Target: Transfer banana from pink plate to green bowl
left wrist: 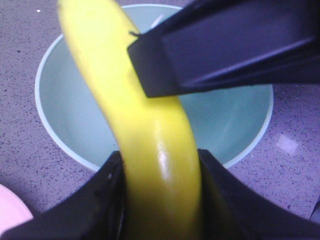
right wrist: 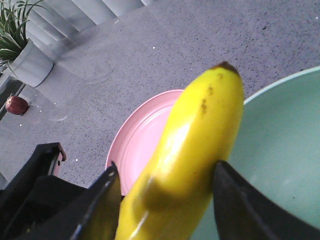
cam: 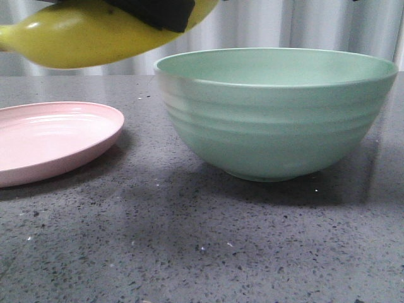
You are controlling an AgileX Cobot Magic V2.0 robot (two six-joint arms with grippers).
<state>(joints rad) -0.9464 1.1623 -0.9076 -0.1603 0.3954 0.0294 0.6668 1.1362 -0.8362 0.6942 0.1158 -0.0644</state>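
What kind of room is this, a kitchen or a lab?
Probably a staged test bench, not a kitchen: a speckled grey countertop, pale curtains behind, and a potted plant on the countertop.

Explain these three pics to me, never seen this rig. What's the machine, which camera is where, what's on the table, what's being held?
It is a two-armed robot; each arm ends in a two-fingered hand.

The front view looks forward over the table from the robot's own position. The other two come from cameras on the left and right wrists, so the black shapes at their lower edges are that arm's own fingers.

On the speckled grey table stand an empty pink plate and, to its right, a deep green bowl, also empty.

The banana is in the air, between plate and bowl. It sits between the fingers of the left hand and also of the right hand, so both appear to grip it. The left wrist view shows it over the bowl's opening.
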